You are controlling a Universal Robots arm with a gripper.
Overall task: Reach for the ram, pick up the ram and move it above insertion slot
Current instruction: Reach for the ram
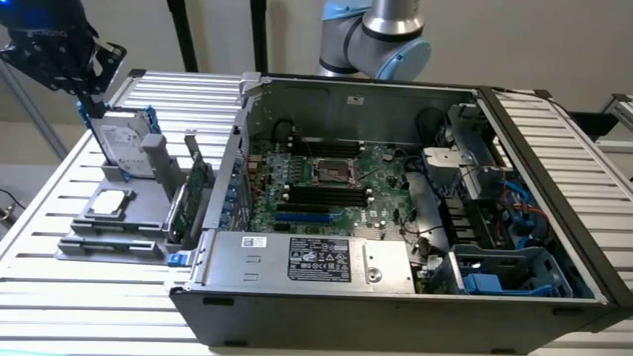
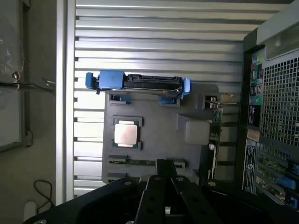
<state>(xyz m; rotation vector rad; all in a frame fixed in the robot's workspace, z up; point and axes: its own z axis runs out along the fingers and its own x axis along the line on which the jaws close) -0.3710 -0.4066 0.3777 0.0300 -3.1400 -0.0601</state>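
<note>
One gripper (image 1: 89, 85) hangs high at the exterior view's far left, over the grey tray (image 1: 148, 213) — it is shut; the ram (image 2: 140, 162) lies flat at the tray's near end, just past the silver chip (image 2: 126, 134), untouched; the insertion slot (image 1: 327, 195) sits inside the open computer (image 1: 396, 289) — well apart, to the right.

On the surface (image 1: 79, 297): holder (image 1: 148, 213) at the exterior view's left, case (image 1: 296, 304) beside it, insertion slot (image 1: 322, 194) inside. In holder: drive (image 1: 124, 141) behind chip (image 1: 109, 202).
</note>
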